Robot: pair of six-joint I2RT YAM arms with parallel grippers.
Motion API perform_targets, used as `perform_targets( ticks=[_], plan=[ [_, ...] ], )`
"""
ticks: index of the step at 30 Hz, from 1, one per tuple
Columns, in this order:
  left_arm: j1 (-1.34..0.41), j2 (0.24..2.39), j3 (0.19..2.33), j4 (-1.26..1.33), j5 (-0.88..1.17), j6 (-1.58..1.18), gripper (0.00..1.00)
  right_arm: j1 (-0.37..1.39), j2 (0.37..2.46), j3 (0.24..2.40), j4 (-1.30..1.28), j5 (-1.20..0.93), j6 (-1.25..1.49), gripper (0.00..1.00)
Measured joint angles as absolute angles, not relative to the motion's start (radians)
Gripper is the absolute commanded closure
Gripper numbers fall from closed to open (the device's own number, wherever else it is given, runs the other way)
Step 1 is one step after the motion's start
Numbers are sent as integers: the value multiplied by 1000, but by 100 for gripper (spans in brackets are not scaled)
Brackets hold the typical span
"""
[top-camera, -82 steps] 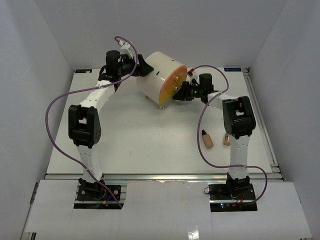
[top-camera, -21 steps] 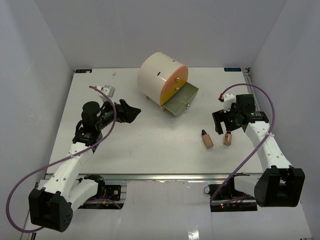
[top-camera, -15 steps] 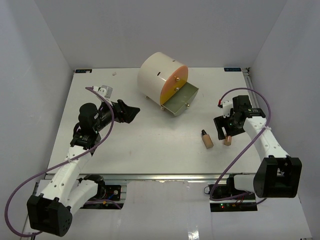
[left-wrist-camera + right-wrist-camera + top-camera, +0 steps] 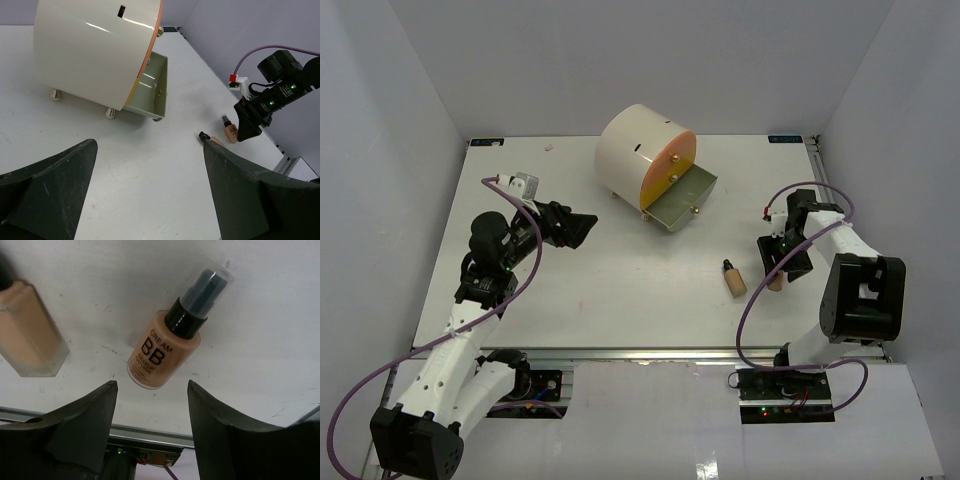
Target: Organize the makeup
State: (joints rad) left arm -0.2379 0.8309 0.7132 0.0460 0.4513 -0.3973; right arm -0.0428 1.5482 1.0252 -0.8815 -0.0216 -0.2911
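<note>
Two tan-filled bottles lie on the table. A square one with a black cap [image 4: 733, 277] lies right of centre; it shows at the left edge of the right wrist view [image 4: 30, 335] and half hidden behind my finger in the left wrist view [image 4: 209, 139]. A round "BB cream" bottle [image 4: 165, 347] lies under my right gripper [image 4: 777, 265], mostly hidden from the top [image 4: 775, 283]. My right gripper [image 4: 151, 395] is open, its jaws spread just past the bottle's base. My left gripper [image 4: 578, 228] is open and empty [image 4: 150, 200]. The black jars and the compacts are out of view.
The big cream cylindrical box [image 4: 640, 152] stands at the back centre with its lowest drawer [image 4: 685, 200] pulled open; the drawer's inside [image 4: 150, 85] looks empty. The table's near metal rail [image 4: 150, 432] runs just beyond the BB bottle. Grey walls close in three sides.
</note>
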Motion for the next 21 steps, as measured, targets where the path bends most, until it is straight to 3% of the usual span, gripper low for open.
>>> perform_targets(
  ticks=[9, 16, 21],
  plan=[
    [-238, 825, 713, 46, 450, -397, 2, -60, 1663, 1027, -819, -21, -273, 41],
    [-238, 824, 713, 46, 450, -397, 2, -65, 1712, 1034, -785, -14, -265, 54],
    [-238, 825, 713, 46, 450, -397, 2, -66, 1713, 1036, -783, -9, -265, 76]
  ],
)
